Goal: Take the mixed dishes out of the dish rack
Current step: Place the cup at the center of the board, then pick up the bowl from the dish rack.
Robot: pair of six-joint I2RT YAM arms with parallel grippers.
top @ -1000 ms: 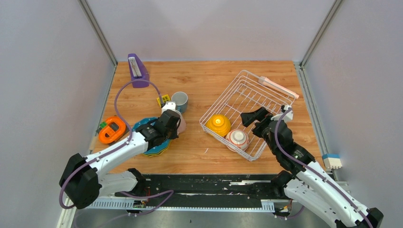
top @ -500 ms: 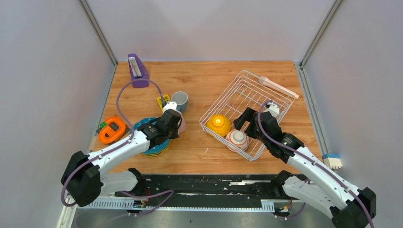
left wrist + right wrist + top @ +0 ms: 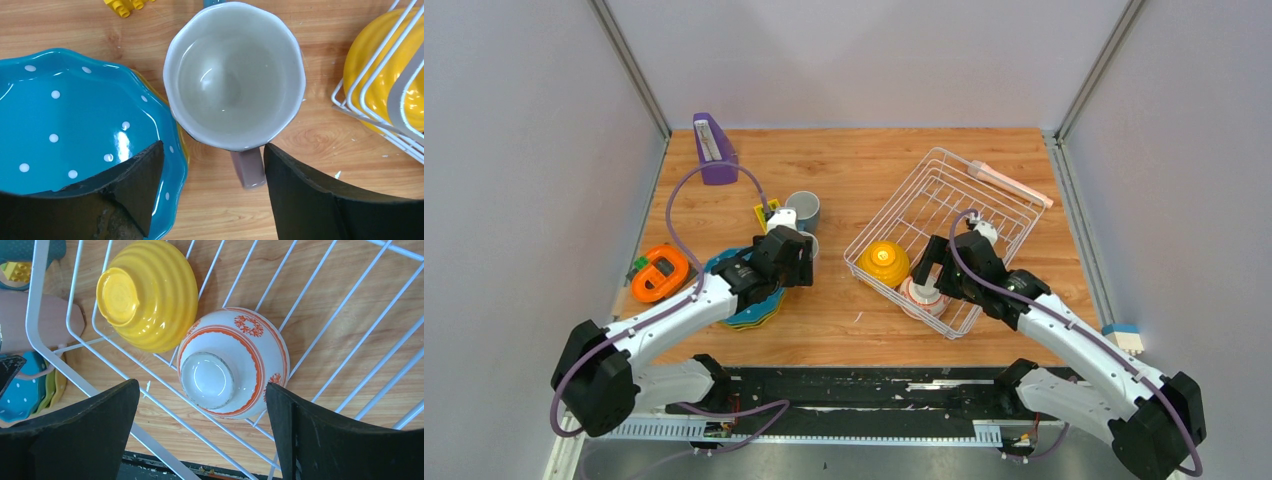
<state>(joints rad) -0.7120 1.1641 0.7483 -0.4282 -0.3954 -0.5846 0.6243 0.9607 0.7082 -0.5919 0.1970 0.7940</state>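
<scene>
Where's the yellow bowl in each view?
Top external: yellow bowl upside down in the near-left corner of the dish rack.
Left wrist: at the right edge, behind the rack's wires.
Right wrist: upper left, touching the red-patterned cup.
Shared landmark: the white rack wires around the bowl.

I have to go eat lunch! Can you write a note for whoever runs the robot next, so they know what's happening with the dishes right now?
Left gripper: open, above the pink mug, which stands upright on the table beside the plate stack.
Right gripper: open, over the red-rimmed cup, which lies upside down in the dish rack.
Done: plate stack, pink mug and blue mug are out on the table.
Left: the red-rimmed cup and the yellow bowl, upside down beside it, are in the dish rack. Probably take the cup next.
</scene>
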